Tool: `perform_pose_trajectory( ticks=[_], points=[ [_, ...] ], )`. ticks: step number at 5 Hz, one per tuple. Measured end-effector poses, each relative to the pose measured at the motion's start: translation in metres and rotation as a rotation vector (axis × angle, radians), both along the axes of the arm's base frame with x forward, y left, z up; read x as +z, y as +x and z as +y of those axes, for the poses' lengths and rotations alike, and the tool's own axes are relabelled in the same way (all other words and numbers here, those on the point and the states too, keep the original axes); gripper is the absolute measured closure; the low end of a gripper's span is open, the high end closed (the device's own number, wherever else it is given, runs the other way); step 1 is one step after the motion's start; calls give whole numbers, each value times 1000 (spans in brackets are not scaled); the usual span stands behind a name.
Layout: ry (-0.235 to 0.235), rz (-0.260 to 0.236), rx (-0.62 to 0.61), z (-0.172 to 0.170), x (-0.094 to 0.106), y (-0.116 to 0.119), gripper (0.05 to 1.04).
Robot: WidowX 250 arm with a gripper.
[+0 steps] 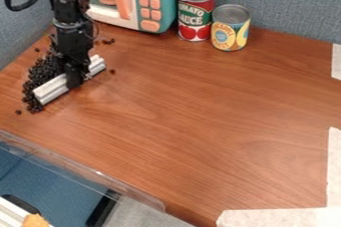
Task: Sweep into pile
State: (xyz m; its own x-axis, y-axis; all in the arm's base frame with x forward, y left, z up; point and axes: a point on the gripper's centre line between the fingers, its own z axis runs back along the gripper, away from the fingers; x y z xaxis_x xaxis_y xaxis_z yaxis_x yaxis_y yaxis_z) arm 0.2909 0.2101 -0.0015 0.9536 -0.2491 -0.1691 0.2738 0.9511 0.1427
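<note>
Gripper (75, 74): jaws clamped on pale ridged bar (52, 90); table (200, 106) bears dark beads (41, 73) heaped along bar's left side, few strays (112, 71) nearby

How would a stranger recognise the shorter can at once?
Find the teal toy microwave at the back of the table. To its right stands a red-labelled can. Right of that is the shorter can, its label mostly yellow instead of red.

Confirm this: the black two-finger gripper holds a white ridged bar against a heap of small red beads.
The camera view shows small black beads, not red; the rest stands: the black gripper holds the white ridged bar against their heap.
</note>
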Motion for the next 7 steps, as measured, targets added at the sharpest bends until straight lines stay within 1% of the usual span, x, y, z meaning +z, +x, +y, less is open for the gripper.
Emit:
perform_pose_trajectory(
  ticks=[2, 3, 4, 5, 6, 7],
  points=[
    [19, -1, 48, 32, 1, 3, 714],
    [37, 2, 59, 43, 1, 3, 714],
    [30, 0, 64, 43, 1, 3, 714],
    [-8, -5, 79, 30, 10, -7, 714],
    [-17, -85, 85, 19, 48, -9, 714],
    [-14, -84, 100, 9, 60, -20, 714]
  ],
)
